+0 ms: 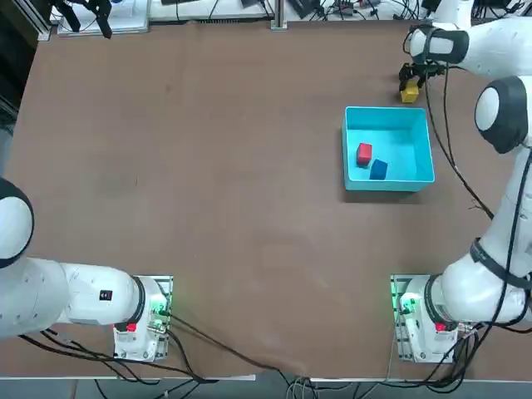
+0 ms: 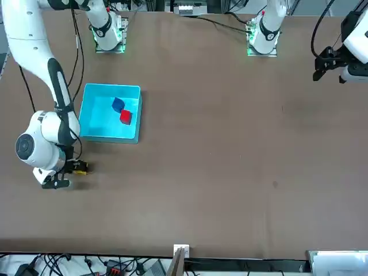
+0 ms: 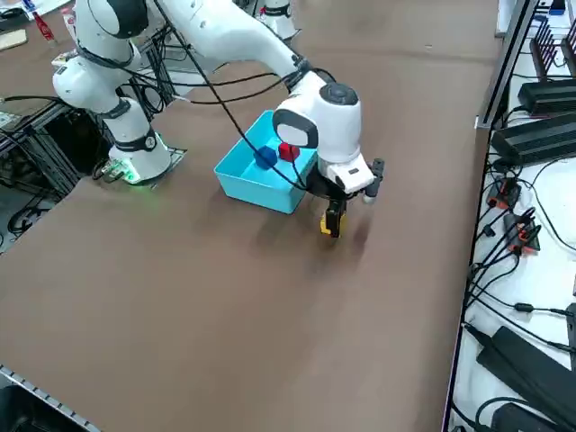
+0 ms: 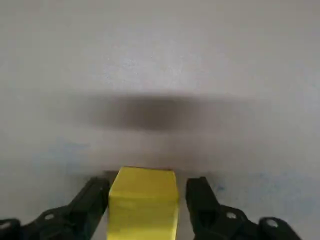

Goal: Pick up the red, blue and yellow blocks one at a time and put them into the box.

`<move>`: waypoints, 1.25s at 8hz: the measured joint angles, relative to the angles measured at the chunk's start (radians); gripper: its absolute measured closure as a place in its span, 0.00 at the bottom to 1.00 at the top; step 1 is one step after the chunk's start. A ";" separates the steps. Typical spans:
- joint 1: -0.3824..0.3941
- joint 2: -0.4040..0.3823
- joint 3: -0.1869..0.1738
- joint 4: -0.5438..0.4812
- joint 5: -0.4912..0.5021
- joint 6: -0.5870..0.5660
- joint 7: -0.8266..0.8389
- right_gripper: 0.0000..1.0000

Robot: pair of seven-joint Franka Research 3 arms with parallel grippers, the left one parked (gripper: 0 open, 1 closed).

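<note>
Cyan-blue and shallow, the box (image 1: pixel 389 187) sat on the brown table (image 1: pixel 208 183) in front of the working right arm's base, and it served as the landmark for everything else. Inside the box lay the red block (image 1: pixel 364 153) and the blue block (image 1: pixel 378 169), close together but not clearly touching, the blue one nearer the robot's side of the box and the red one nearer the far wall. The yellow block (image 1: pixel 409 93) rested on the table outside the box, just beyond its far wall and toward the far right corner as the robot faced it. The right gripper (image 4: pixel 148 192) was lowered over that yellow block, pointing down at the table, with one black finger on each side of the cube. In the wrist view the fingers (image 4: pixel 92 197) stood spread a little wider than the block (a thin strip showed on the one side, a wider gap on the other), so they flanked it without pinching it, and the block sat flat on the tabletop. From the side camera the yellow block (image 3: pixel 327 226) showed between the gripper's black fingertips, near the box's outer wall (image 3: pixel 261 189) but apart from it. Seen from across the table, the gripper (image 2: pixel 73 167) sat low beside the box's far edge.
</note>
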State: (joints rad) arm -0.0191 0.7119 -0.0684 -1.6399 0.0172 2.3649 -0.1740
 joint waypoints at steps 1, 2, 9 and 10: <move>0.000 0.005 0.001 0.000 0.000 0.004 0.000 0.14; 0.000 0.001 0.002 0.004 0.000 0.003 0.000 0.30; 0.020 -0.316 0.007 -0.038 0.005 -0.385 0.009 0.30; 0.035 -0.385 0.009 -0.115 0.008 -0.387 0.026 0.30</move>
State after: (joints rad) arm 0.0157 0.3272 -0.0591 -1.7553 0.0247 1.9780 -0.1483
